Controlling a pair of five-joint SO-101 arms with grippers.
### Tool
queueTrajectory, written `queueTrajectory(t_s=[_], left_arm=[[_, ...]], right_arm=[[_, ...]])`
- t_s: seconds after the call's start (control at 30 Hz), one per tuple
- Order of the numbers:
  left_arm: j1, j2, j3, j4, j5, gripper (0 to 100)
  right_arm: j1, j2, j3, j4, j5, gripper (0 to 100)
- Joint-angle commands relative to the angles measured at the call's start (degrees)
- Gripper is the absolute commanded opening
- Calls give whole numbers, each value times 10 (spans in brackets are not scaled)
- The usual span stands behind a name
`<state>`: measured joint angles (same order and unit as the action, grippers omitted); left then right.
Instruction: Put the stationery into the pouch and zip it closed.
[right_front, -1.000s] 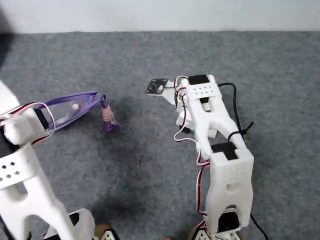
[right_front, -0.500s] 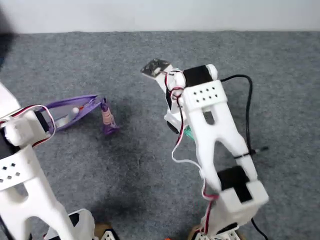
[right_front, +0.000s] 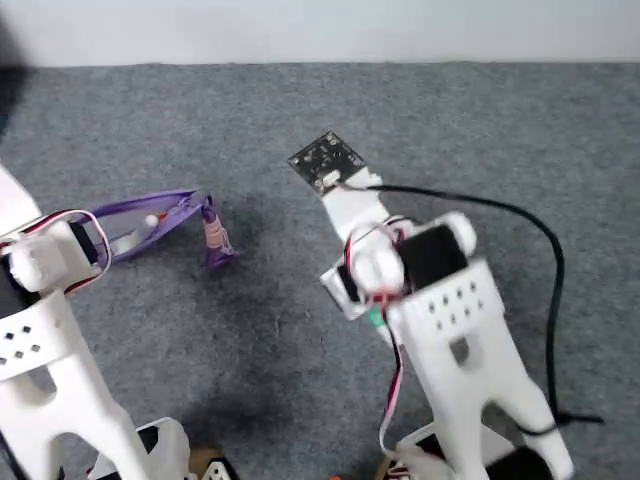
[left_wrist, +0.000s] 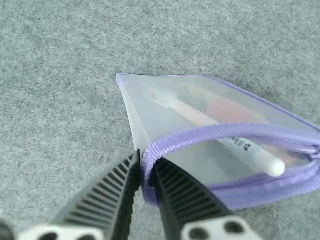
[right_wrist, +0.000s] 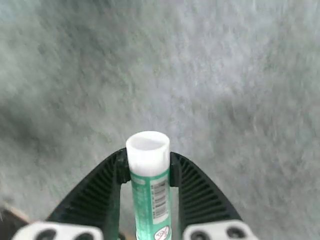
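A translucent purple-edged pouch (left_wrist: 200, 115) hangs over the grey mat with its mouth open. Inside it are a white pen (left_wrist: 235, 147) and a pink item. My left gripper (left_wrist: 144, 159) is shut on the pouch's purple zip edge. In the high view the pouch (right_front: 150, 215) sits at the left, by the left arm, with a pink zip charm (right_front: 214, 235) at its far end. My right gripper (right_wrist: 147, 165) is shut on a green-and-white stick (right_wrist: 148, 185) with a white cap, held above the mat. A bit of that green stick (right_front: 374, 316) shows under the right wrist, well to the right of the pouch.
The grey mat (right_front: 270, 330) covers the table up to a white wall (right_front: 320, 30) at the back. The right arm's black cable (right_front: 520, 225) loops over the mat on the right. Open mat lies between the pouch and the right arm.
The right arm has drawn back toward the table's near edge with the stick in its gripper. The left arm and the pouch have stayed put.
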<state>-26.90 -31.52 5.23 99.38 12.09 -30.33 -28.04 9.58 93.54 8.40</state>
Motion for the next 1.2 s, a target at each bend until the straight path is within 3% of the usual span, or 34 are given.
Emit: queueTrajectory(t_s=[0.0, 0.23, 0.4, 0.77, 1.03, 1.17], left_arm=[[0, -4, 0, 11, -4, 13], [0, -4, 0, 10, -4, 13], [0, -4, 0, 10, -4, 13], [0, -4, 0, 10, -4, 13], [0, -4, 0, 10, -4, 13], [0, -3, 0, 10, -4, 13]], right_arm=[[-31, -66, 31, -104, -40, 8], [-74, -98, 59, -287, -151, 8], [-88, -101, 59, -384, -191, 8], [-160, -102, 62, -563, -193, 8], [-187, -108, 152, -735, -190, 8], [-216, -132, 222, -842, -137, 8]])
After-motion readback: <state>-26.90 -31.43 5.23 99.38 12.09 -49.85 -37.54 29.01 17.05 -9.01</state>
